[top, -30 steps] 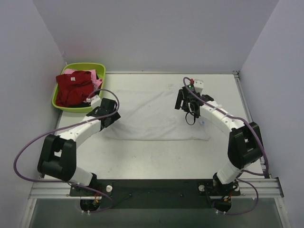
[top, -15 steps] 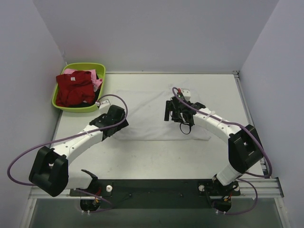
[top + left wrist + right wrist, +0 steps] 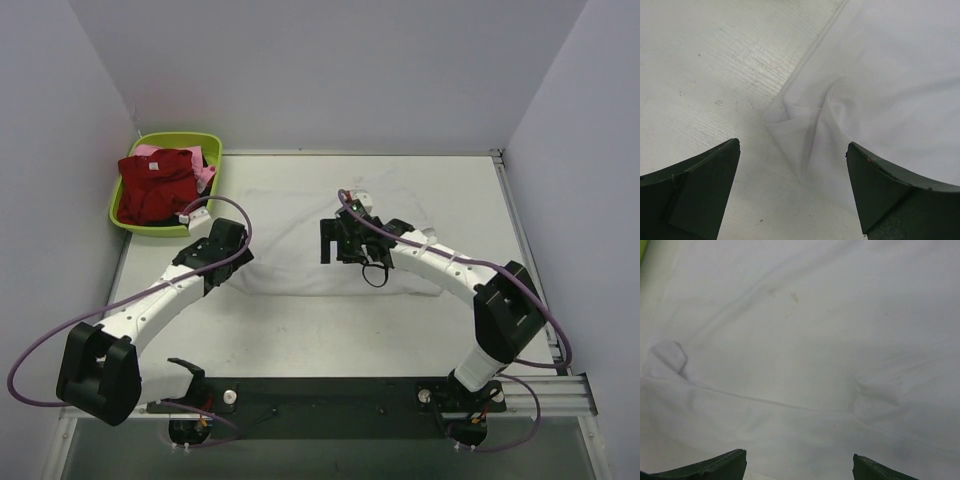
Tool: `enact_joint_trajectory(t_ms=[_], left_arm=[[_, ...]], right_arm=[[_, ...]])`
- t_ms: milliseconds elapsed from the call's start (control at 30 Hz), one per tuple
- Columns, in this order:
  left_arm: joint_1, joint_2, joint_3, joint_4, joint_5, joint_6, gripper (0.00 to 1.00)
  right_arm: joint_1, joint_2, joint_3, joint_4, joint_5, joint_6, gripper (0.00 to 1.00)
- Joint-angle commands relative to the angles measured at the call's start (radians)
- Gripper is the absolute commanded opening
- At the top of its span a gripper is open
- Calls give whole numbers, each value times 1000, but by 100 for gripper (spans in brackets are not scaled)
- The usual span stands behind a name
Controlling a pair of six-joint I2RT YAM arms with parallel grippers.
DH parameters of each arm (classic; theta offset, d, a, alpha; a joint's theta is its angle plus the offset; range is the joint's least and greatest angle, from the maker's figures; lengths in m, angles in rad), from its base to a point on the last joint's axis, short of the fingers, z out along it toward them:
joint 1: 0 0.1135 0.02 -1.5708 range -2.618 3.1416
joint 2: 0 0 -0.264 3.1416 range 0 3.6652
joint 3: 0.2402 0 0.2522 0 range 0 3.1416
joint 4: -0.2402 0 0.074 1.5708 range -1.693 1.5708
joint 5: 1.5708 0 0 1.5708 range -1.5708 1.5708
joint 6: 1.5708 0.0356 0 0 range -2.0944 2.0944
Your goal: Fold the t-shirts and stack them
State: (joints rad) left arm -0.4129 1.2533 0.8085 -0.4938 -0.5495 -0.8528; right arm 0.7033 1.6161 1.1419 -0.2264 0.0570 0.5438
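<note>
Hanging wide open and empty, the left claw (image 3: 792,150) is over a crumpled corner of the white t-shirt (image 3: 300,215) on the table (image 3: 300,330). The right claw (image 3: 800,460), also open and empty, is over its middle. The dark red t-shirt (image 3: 155,185) and the pink t-shirt (image 3: 205,176) lie in the basin (image 3: 180,137).

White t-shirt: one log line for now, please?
white t-shirt: lying on table | left gripper: open, empty | right gripper: open, empty
</note>
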Motion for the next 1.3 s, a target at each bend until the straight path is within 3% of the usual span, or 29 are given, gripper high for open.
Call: enact_joint_trajectory(t_ms=[0, 200, 433, 733, 1067, 1267], left_arm=[[3, -12, -26, -3, 0, -3, 97], [3, 5, -19, 11, 26, 6, 97], [-13, -34, 23, 40, 59, 37, 97], [-12, 193, 132, 89, 52, 32, 97], [-1, 261, 138, 116, 51, -14, 70], [11, 267, 126, 126, 51, -8, 60]], right_arm=[[61, 57, 91, 47, -91, 1, 86], [91, 99, 147, 35, -62, -22, 86], [85, 50, 87, 13, 95, -39, 86], [78, -93, -11, 4, 193, -58, 86], [51, -145, -74, 5, 199, -59, 85], [53, -110, -61, 9, 176, -58, 85]])
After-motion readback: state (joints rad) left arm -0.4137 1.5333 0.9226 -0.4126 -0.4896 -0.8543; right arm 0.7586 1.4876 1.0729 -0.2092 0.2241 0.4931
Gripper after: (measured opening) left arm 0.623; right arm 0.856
